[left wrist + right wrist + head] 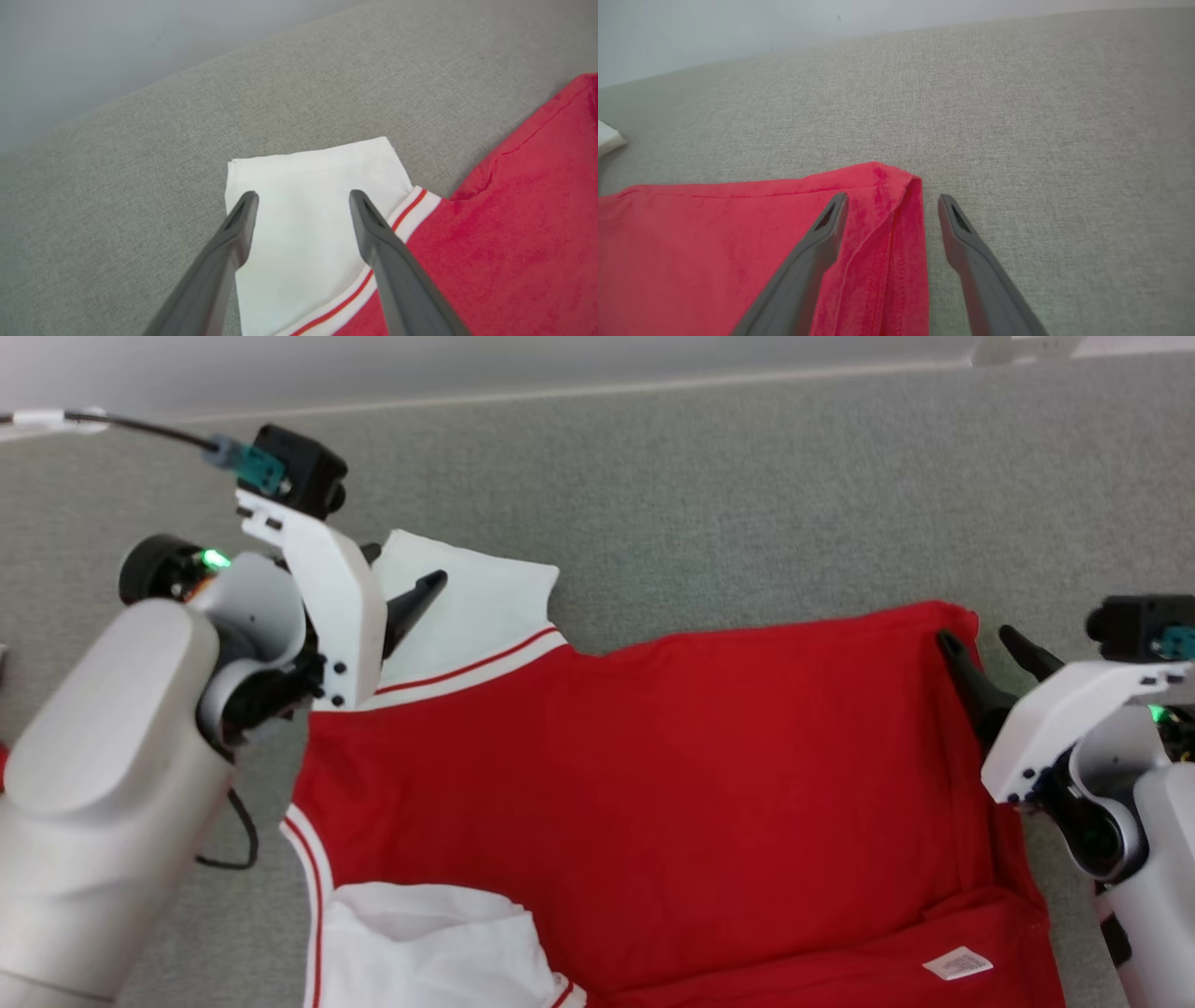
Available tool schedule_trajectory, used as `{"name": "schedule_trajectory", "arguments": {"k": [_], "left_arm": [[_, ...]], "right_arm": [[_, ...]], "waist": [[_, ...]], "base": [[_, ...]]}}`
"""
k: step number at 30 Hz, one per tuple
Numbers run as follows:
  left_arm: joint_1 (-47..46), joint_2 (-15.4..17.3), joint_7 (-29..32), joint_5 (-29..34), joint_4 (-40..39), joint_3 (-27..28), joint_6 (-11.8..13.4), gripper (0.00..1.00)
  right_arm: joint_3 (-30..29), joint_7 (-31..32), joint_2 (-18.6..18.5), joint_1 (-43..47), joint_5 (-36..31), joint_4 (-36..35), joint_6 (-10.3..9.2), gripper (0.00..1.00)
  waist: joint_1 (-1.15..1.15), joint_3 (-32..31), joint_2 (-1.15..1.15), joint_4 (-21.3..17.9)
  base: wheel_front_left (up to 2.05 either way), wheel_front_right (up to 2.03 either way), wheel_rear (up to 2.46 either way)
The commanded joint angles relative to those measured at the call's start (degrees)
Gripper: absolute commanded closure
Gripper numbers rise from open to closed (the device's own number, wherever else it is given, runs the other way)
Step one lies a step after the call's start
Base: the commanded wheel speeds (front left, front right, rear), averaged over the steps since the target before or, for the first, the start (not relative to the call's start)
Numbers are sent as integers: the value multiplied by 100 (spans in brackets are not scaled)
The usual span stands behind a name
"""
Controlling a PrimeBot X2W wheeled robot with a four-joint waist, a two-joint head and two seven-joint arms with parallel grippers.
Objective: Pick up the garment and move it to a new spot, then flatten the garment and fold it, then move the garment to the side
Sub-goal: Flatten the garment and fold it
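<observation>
Nearest the robot, the garment [653, 784] has a turned-up strip of hem [840, 961] bearing a white label [957, 963], and a rumpled near sleeve [420, 943]. A pull from the far corners could drag those folds into creases rather than flatten them.

Farther out, the right gripper [892, 198] has its fingers [817, 252] spread astride the garment's far red corner. One finger is over red cloth, the other over the bare grey surface [747, 504], with the doubled edge between them. Closing there might catch only the top layer, or slip off the thin edge.

The left gripper [303, 196], equally spread, has both fingers over the far sleeve [308, 186], just short of its cuff. Seizing the sleeve alone would likely lift it and leave the body behind. Whether any fingertip touches cloth cannot be told.

The garment lies spread on the grey surface between the arms.
</observation>
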Motion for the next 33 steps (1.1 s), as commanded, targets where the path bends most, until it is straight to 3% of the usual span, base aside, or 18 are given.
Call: {"name": "schedule_trajectory", "arguments": {"k": [1, 14, 19, 23, 24, 25, 26, 27, 28, 29, 33], "left_arm": [[-213, 106, 75, -162, 126, -149, -10, 0], [-1361, 432, 146, -553, 1425, -1006, -4, 0], [-1532, 385, 34, -590, 1989, -1088, -1, 0], [-1491, 306, 340, -894, 2171, -1248, -1, 0], [-1465, 302, 486, -973, 2152, -1329, -1, 4], [-1454, 312, 644, -1089, 2113, -1394, -7, 30], [-1453, 328, 705, -1190, 2061, -1450, -7, 69], [-1480, 357, 704, -1229, 2011, -1480, -7, 96], [-1531, 399, 653, -1240, 1967, -1501, -7, 100], [-1583, 440, 581, -1241, 1948, -1514, -5, 100], [-1731, 515, 86, -1103, 2096, -1505, -1, 100]], "right_arm": [[103, 11, -50, -186, 23, 119, -13, 0], [1154, 98, -34, -879, 539, 786, -13, 0], [1612, 95, -133, -936, 878, 875, -13, 0], [1961, 146, -227, -942, 1121, 913, -6, 0], [2036, 143, -258, -940, 1183, 924, -6, 1], [2125, 152, -297, -945, 1235, 920, -6, 22], [2192, 98, -336, -959, 1271, 900, -5, 55], [2233, 10, -372, -997, 1302, 880, -4, 67], [2253, -91, -404, -1046, 1329, 882, -5, 95], [2249, -224, -427, -1107, 1338, 896, -5, 100], [2071, -935, -446, -1328, 1284, 1113, -10, 100]], "waist": [[-1, 191, 0, -125], [-1, 663, 0, -440], [-1, 705, 0, -489], [-1, 704, 0, -483], [-1, 698, 0, -473], [-1, 698, 0, -462], [-1, 700, 0, -454], [-1, 705, 0, -443], [-1, 711, 0, -433], [-1, 716, 0, -426], [-1, 674, 0, -401]], "base": [[0, 0, 0], [0, 0, 0], [0, 0, 0], [0, 0, 0], [0, 0, 0], [0, 0, 0], [0, 0, 0], [0, 0, 0], [0, 0, 0], [0, 0, 0], [0, 0, 0]]}}
